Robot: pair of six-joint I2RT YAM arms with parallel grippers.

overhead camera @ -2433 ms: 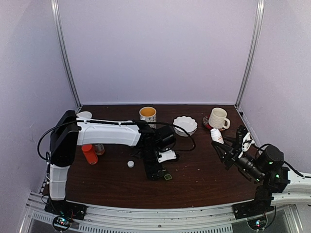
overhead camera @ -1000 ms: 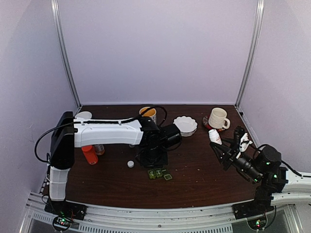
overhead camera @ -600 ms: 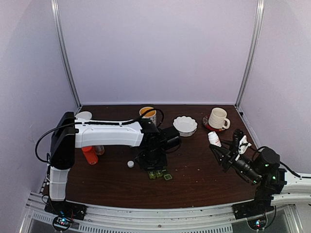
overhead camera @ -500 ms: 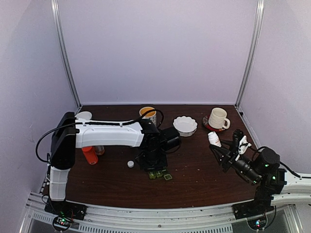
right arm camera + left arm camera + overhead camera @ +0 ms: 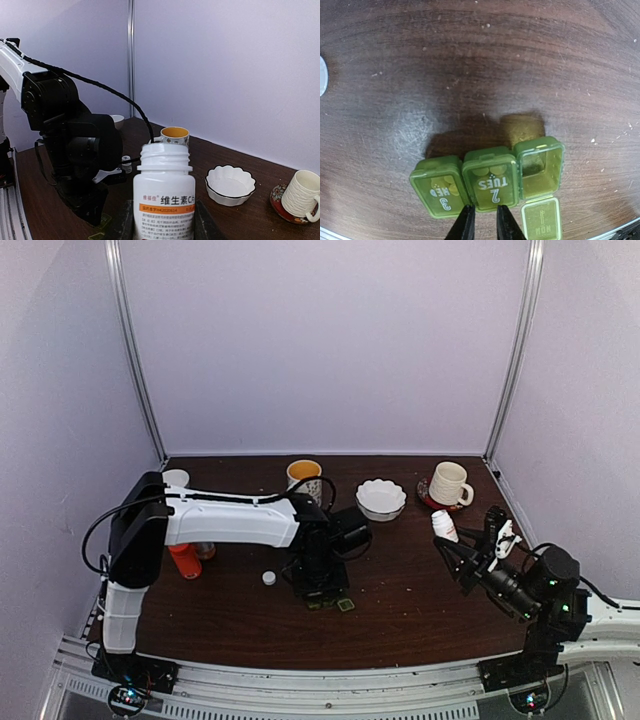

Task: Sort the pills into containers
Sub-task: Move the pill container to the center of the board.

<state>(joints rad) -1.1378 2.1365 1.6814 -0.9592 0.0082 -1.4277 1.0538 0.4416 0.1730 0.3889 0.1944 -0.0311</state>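
pill box lies on the surface, end compartment flipped open, ready for filling; left claw hovers at the middle lid's edge, barely parted, gripping nothing; right claw clamps the uncapped bottle upright, likely against spilling

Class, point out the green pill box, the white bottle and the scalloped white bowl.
green pill box [image 5: 490, 181], left wrist view, on the TUES lid.
white bottle [image 5: 164, 210], right wrist view, on its label.
scalloped white bowl [image 5: 381, 498], top external view, on its inside.
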